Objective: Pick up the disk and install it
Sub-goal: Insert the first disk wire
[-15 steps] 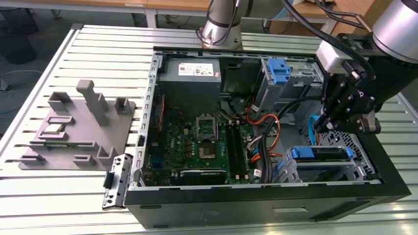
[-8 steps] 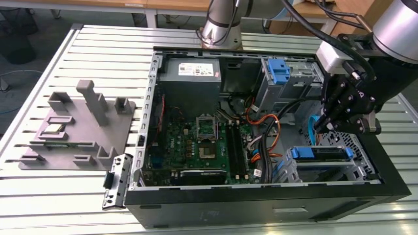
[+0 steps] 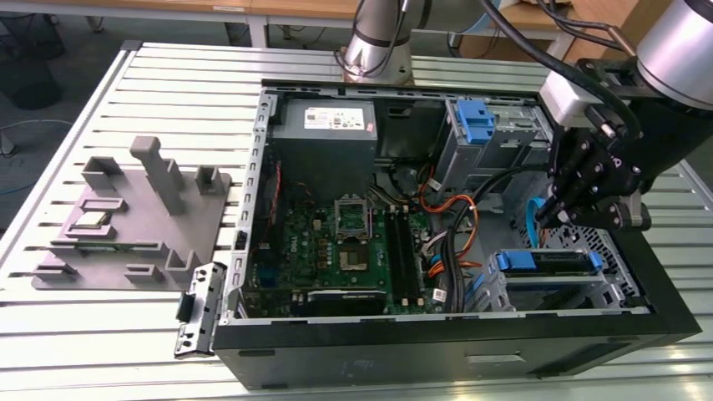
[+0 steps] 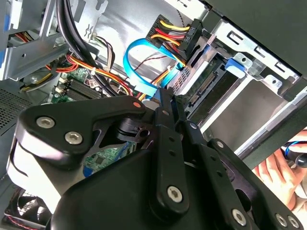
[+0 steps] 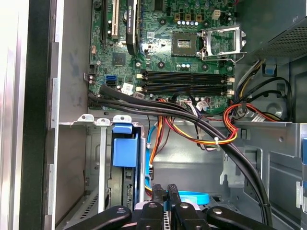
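**Gripper** (image 3: pixel 552 215): the jaws are drawn together with a thin slit between them, and they carry no disk. They hang inside the open computer case (image 3: pixel 446 355), at the end towards the exterior view's right.

**Blue flat cable** (image 4: pixel 136 72): it loops just beside the jaw tips. In the first wrist view it runs behind them (image 5: pixel 192 197). I cannot tell whether any of it is nipped in the slit.

**Disk** (image 3: pixel 548 262): it sits in the drive cage (image 3: pixel 535 292), not in the gripper's hold.
- Position: in the exterior view it lies just under the jaws, near but apart, on the side of the case's dark front wall.
- Long axis: its blue-railed edge runs across that view from left to right.
- Second wrist view: its connector end (image 4: pixel 209 79) faces the jaws, just beyond the tips.
- First wrist view: a blue rail (image 5: pixel 124 152) marks it, offset to one side of the gripper (image 5: pixel 165 192).

**Hidden or cut off:**
- The cage covers most of the disk's body, so how far home it sits cannot be judged.
- The gripper's own links block much of the second wrist view.

**Surroundings:**
- motherboard (image 5: pixel 192 28) on the case floor
- power supply (image 3: pixel 326 117) at the far end
- grey parts fixture (image 3: pixel 123 225) on the slatted desk (image 3: pixel 167 92)
- a person's hand (image 4: pixel 280 175) outside the case wall, cut off at the frame edge
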Controlling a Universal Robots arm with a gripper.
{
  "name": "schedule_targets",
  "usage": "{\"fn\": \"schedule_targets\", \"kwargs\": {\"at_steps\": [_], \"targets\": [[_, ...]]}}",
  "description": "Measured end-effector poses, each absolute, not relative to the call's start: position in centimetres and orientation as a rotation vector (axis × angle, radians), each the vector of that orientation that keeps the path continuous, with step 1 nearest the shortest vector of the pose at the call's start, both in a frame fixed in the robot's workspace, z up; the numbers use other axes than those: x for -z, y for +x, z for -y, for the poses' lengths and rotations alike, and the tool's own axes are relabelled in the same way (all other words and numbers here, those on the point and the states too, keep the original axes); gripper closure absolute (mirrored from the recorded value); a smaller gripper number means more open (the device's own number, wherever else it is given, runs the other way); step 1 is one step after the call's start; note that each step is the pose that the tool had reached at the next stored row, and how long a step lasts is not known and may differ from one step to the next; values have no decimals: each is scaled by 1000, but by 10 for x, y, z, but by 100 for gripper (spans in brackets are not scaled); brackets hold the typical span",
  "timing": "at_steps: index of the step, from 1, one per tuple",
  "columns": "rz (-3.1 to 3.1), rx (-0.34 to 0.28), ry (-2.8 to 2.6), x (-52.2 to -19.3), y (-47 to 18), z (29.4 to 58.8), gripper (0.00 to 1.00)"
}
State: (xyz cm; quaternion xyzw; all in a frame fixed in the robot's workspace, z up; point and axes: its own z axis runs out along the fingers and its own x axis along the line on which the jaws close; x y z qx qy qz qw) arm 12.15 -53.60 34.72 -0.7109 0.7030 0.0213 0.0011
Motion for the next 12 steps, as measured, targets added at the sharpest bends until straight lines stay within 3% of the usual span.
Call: {"fn": "schedule_targets", "kwargs": {"at_steps": [12], "targets": [[-2207,-67,-2232,-347,121,538,84]]}}
